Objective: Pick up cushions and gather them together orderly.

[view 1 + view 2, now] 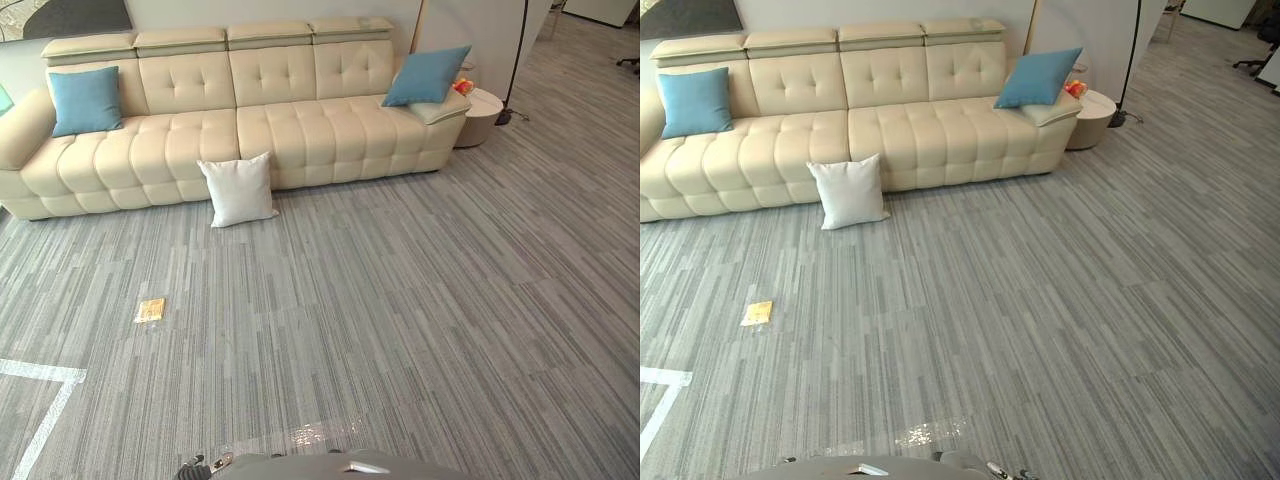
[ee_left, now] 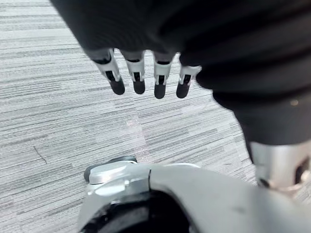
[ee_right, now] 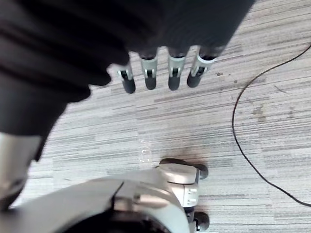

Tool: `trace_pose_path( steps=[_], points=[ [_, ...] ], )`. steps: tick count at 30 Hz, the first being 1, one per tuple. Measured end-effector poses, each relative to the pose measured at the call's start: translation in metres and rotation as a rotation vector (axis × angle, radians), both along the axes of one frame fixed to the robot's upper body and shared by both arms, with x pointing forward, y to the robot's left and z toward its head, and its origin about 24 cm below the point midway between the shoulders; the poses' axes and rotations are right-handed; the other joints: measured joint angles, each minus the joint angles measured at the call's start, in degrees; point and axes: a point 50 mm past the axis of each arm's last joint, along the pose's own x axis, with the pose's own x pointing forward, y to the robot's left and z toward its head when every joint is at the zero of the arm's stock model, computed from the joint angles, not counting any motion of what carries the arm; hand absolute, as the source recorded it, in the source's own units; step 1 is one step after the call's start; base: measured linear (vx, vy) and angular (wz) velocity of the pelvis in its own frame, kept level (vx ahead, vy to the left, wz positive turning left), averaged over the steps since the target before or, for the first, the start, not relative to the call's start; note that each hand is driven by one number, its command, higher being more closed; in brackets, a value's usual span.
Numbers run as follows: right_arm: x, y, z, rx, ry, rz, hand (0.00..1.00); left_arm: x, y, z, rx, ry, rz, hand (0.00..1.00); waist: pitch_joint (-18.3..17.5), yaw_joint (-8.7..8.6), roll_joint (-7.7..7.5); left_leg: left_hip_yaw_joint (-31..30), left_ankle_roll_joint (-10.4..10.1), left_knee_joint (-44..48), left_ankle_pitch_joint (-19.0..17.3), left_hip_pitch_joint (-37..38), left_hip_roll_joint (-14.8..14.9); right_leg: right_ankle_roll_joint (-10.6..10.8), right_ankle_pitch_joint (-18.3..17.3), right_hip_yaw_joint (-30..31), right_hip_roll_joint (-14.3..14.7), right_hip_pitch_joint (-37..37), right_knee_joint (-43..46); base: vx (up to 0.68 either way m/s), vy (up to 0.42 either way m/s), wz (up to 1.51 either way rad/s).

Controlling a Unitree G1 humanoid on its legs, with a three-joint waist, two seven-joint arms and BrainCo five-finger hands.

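A white cushion [image 1: 238, 189] stands on the floor, leaning against the front of the cream sofa [image 1: 300, 125]. One blue cushion [image 1: 85, 100] rests on the sofa's left seat against the backrest. Another blue cushion [image 1: 427, 76] leans at the sofa's right end over the armrest. My left hand [image 2: 141, 77] hangs over bare carpet with fingers straight and nothing in it. My right hand [image 3: 163, 74] also hangs over the carpet, fingers relaxed and empty. Both hands are far from the cushions.
A small yellow packet [image 1: 150, 310] lies on the grey striped carpet left of centre. A round white side table [image 1: 482, 112] with something orange on it stands right of the sofa, beside a black floor-lamp pole [image 1: 517, 55]. White tape lines [image 1: 45, 400] mark the floor at lower left.
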Motion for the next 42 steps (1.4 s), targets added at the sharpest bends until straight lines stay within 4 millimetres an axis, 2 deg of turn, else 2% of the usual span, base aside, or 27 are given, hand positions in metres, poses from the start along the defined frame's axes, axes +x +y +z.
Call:
trace_pose_path(
  steps=[4, 9, 17, 30, 33, 36, 38, 40, 41, 42],
  points=[
    [0.01, 0.0, 0.001, -0.004, -0.023, -0.009, 0.0, 0.004, 0.001, 0.0, -0.003, -0.013, 0.037, 0.0, 2.0, 0.76, 0.27, 1.1, 0.0, -1.4, 0.4, 1.0, 0.0, 0.4, 1.0, -0.1, 0.2, 1.8, -3.0, 0.11, 0.021, -0.06],
    [0.013, 0.001, 0.001, -0.009, -0.025, 0.007, 0.0, 0.008, 0.001, 0.0, -0.003, -0.026, 0.046, 0.0, 2.2, 1.19, 0.26, 1.2, -0.8, -1.9, -0.1, 2.0, 0.0, 0.6, 0.9, -0.4, 0.3, 3.0, -4.0, 0.07, -0.001, -0.02],
    [0.03, 0.0, 0.004, -0.012, -0.066, 0.006, 0.0, 0.011, 0.0, 0.0, -0.007, -0.037, 0.056, 0.0, 2.4, 1.55, 0.37, 1.3, -1.0, -2.0, -0.2, 2.1, 0.0, 1.2, 1.0, -0.5, 0.3, 3.7, -5.1, 0.0, -0.002, 0.02],
    [0.032, 0.0, 0.005, -0.012, -0.071, 0.008, 0.0, 0.013, 0.0, 0.0, -0.014, -0.041, 0.072, 0.0, 3.0, 2.3, 0.06, 2.8, -0.8, -2.6, -0.3, 1.6, 0.1, 1.1, 2.0, 0.9, 0.5, 3.0, -6.2, -0.03, -0.003, -0.06],
    [0.036, 0.0, 0.006, -0.014, -0.082, 0.011, 0.0, 0.019, 0.001, 0.001, -0.011, -0.055, 0.062, 0.0, 4.0, 2.67, -0.22, 4.0, -0.1, -0.4, -1.6, 0.2, 0.4, 1.4, 1.4, 1.6, 0.5, 1.4, -4.3, 0.0, 0.015, -0.18],
    [0.039, 0.001, 0.006, -0.012, -0.093, 0.008, 0.0, 0.024, 0.003, 0.003, -0.001, -0.067, 0.031, 0.0, 4.7, 2.71, -0.69, 4.6, 0.6, 3.7, -4.2, -1.6, 0.6, 2.1, -1.3, 1.8, 0.0, -1.1, 0.8, 0.03, 0.023, -0.08],
    [0.039, 0.0, 0.007, -0.015, -0.103, 0.001, 0.0, 0.028, 0.002, 0.003, 0.001, -0.074, 0.017, 0.0, 5.2, 2.94, -0.53, 5.0, 1.8, 8.9, -8.2, -2.7, 1.6, 4.8, -4.8, 0.1, -0.8, -4.2, 10.6, 0.0, 0.02, -0.09],
    [0.043, -0.002, 0.01, -0.026, -0.134, -0.005, 0.0, 0.032, 0.002, 0.004, -0.001, -0.082, 0.013, 0.0, 5.8, 3.21, -0.16, 4.9, 1.8, 12.8, -11.5, -3.4, 2.7, 3.7, -5.9, -3.8, -2.3, -10.1, 24.6, 0.0, 0.048, -0.04],
    [0.044, -0.001, 0.011, -0.025, -0.15, -0.012, 0.0, 0.036, 0.004, 0.005, 0.005, -0.092, 0.014, 0.0, 6.1, 3.01, -0.27, 4.4, 1.8, 15.6, -13.7, -3.6, 2.8, 2.4, -6.4, -5.9, -5.3, -14.2, 35.0, 0.16, 0.057, 0.13],
    [0.04, 0.0, 0.01, -0.016, -0.152, -0.038, 0.0, 0.037, 0.007, 0.006, 0.013, -0.1, 0.02, 0.0, 6.2, 3.04, -1.11, 3.7, 1.8, 17.5, -15.4, -2.6, 2.9, 2.0, -7.0, -6.1, -7.4, -17.0, 42.1, 0.16, 0.042, 0.16]
  ],
)
